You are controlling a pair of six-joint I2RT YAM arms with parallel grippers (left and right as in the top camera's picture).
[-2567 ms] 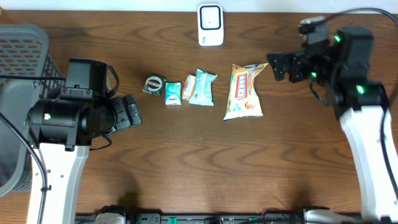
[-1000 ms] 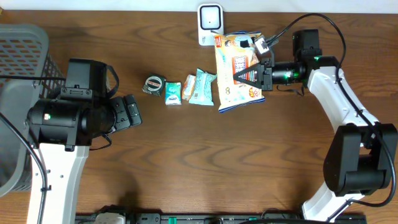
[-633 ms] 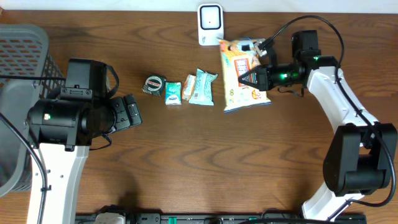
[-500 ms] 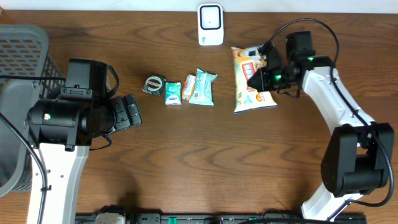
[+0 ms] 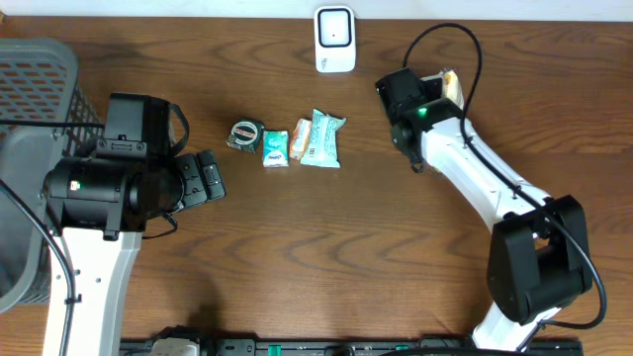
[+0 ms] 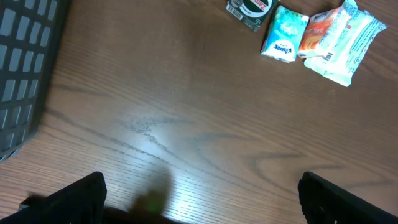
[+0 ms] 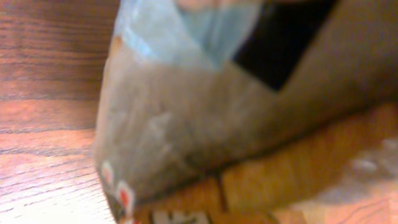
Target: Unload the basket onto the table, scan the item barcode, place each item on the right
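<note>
I look down at the white scanner [image 5: 334, 40] at the far edge of the brown table [image 5: 326, 257].

My right claw [image 5: 407, 97] is just to the right of the scanner. It is clenched on the snack bag [image 5: 451, 85]. From above, my right arm [image 5: 475, 178] hides most of the bag. Only a small pale bit of it peeks out, further right of the scanner than the claw. In the right wrist camera the bag fills almost the whole picture. It looks blurry, grey on top and orange at the bottom. Some brown wood shows at the left side. I cannot tell if the bag touches the table, and I cannot see a barcode.

My left claw [image 5: 210, 176] is well to the left of the scanner and nearer to me. It is spread wide and has nothing in it.

Four small things lie in a row, nearer to me than the scanner and a bit to its left. They are a dark green pack, a tissue pack [image 5: 275, 148], an orange pack [image 5: 300, 139] and a blue-green pack [image 5: 321, 137]. The blue-green pack is closest to the scanner.

A grey basket [image 5: 35, 74] sits far left of the scanner.
</note>
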